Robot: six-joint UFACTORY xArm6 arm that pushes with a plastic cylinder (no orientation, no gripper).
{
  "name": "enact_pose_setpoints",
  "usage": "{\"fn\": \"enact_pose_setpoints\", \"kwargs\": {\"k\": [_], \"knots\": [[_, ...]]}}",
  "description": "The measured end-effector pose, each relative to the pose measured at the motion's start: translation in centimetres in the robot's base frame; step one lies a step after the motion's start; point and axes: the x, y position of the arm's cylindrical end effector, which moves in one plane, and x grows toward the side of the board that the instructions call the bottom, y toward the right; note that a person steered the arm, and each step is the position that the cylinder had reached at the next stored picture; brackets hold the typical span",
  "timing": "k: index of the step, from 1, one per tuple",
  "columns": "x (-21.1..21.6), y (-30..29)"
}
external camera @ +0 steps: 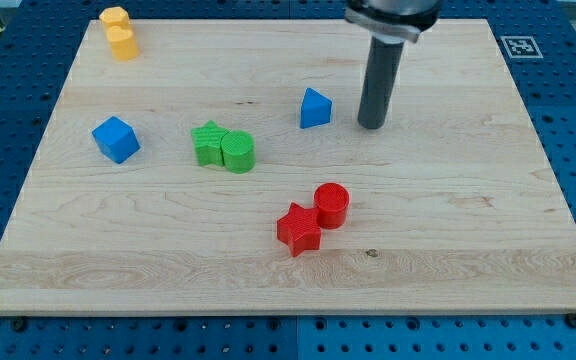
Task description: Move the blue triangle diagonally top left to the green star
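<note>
The blue triangle (315, 108) sits on the wooden board a little above the middle. The green star (208, 143) lies to its lower left, touching a green cylinder (238, 152) on the star's right. My tip (372, 124) rests on the board just to the right of the blue triangle, with a small gap between them. The rod rises from there to the view's top.
A blue cube (116, 139) lies at the left. Two yellow blocks (119, 32) stand together at the top left corner. A red star (299, 228) and a red cylinder (332, 205) touch each other below the middle. The board's edge (288, 314) runs along the bottom.
</note>
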Motion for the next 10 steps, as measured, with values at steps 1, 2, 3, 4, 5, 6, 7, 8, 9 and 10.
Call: {"fn": "enact_pose_setpoints", "kwargs": {"k": [1, 2, 3, 4, 5, 6, 7, 8, 9, 10], "knots": [[-1.2, -3.1], [-1.7, -5.3], [-1.7, -5.3], [-1.7, -5.5], [-2.0, -8.5], [-1.9, -7.8], [0.0, -6.2], [1.9, -9.5], [1.1, -13.5], [0.6, -12.1]]}}
